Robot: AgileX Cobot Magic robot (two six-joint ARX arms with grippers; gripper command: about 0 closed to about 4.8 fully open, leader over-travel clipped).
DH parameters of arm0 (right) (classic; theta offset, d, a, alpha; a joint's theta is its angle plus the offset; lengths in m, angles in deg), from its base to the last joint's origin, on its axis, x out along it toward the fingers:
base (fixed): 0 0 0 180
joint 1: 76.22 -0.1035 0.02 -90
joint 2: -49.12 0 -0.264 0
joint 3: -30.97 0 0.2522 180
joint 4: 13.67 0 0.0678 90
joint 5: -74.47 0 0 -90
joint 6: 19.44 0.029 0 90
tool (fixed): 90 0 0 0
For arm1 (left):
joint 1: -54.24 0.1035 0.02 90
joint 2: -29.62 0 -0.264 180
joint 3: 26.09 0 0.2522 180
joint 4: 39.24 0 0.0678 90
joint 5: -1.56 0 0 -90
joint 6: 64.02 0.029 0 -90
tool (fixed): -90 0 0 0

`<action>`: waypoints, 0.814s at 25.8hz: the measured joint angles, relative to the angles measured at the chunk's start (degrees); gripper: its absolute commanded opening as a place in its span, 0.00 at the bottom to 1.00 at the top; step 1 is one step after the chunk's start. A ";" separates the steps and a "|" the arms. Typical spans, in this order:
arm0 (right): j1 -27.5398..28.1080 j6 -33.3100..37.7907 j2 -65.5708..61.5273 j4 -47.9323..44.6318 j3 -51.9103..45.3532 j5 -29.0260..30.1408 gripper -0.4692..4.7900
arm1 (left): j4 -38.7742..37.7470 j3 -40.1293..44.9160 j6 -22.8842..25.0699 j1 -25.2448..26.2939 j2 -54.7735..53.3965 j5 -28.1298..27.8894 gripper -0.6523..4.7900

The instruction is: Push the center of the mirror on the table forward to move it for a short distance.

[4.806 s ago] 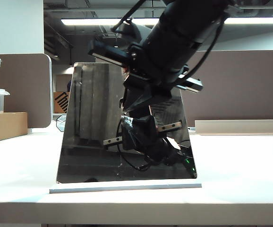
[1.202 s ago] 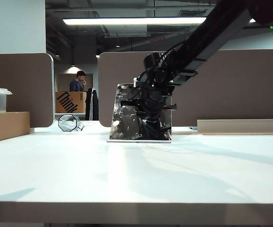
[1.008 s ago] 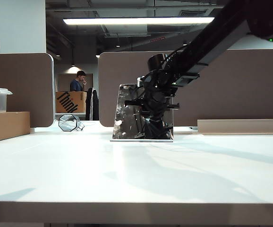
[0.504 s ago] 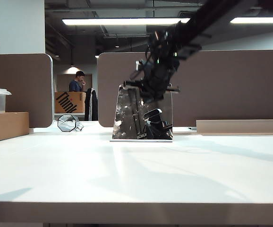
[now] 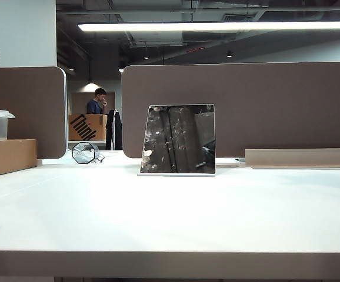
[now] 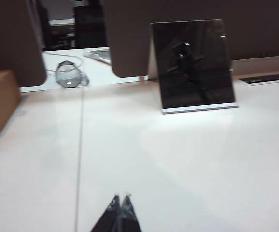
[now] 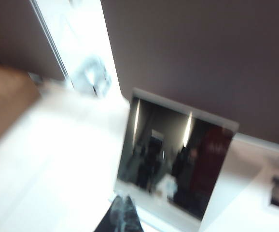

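Nearest the viewpoint, only bare white table now: no arm or gripper left in the exterior view, where half a second ago the right arm hung above the mirror and a second ago pressed at its face. In the left wrist view, left gripper low over the near tabletop, fingertips pinched together on nothing, well apart from the mirror. In the right wrist view, heavily blurred, right gripper just short of the mirror's white base, tips seemingly together and empty, though blur leaves that unsure; apparently mid-retreat, no longer touching the glass. Farther back, mirror upright and leaning on its base near the far edge, before the brown partition, intact and square to the camera. Compared with nearly five seconds ago, when it filled the near foreground at the front edge: far smaller and deeper on the table, so clearly shoved forward. Judged from that, push done and contact released; task probably complete. Off to its left, small clear octagonal object and cardboard box unmoved.
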State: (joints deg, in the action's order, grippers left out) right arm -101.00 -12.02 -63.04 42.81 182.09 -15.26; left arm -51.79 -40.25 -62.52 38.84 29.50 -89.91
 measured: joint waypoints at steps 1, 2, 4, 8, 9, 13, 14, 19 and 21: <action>0.00 0.00 4.37 1.36 0.00 -0.07 0.08 | 0.02 -0.02 0.00 1.33 0.00 0.00 0.11; 0.00 0.00 8.85 2.71 0.00 -0.26 0.08 | 0.02 -0.02 0.00 2.71 0.00 0.00 0.11; 0.00 -0.24 16.98 4.90 0.13 -0.94 0.08 | 0.02 -0.02 0.02 5.60 0.00 0.26 0.11; 0.00 -3.63 31.17 12.13 0.17 -4.81 0.08 | 0.02 -0.02 0.00 13.03 0.00 0.11 0.11; 0.00 -4.42 34.36 14.60 0.17 -5.22 0.08 | 0.00 -0.02 0.00 13.97 0.00 0.17 0.11; 0.00 -6.75 42.38 21.03 0.17 -5.31 0.08 | 0.02 -0.02 0.00 14.25 0.00 -0.02 0.11; 0.00 -7.08 44.85 22.95 -0.13 -5.29 0.08 | 0.00 -0.02 0.00 14.25 0.00 -0.02 0.11; 0.24 -7.15 59.14 24.81 -10.60 -5.22 0.08 | 0.02 -0.02 0.00 14.25 0.00 -0.02 0.11; 0.24 -6.75 64.30 24.72 -16.87 -3.65 0.08 | 0.02 -0.02 0.00 14.25 0.00 -0.02 0.11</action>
State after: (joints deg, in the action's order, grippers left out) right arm -100.76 -18.77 1.26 67.53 165.22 -18.91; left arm -51.76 -40.27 -62.52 53.09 29.50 -89.93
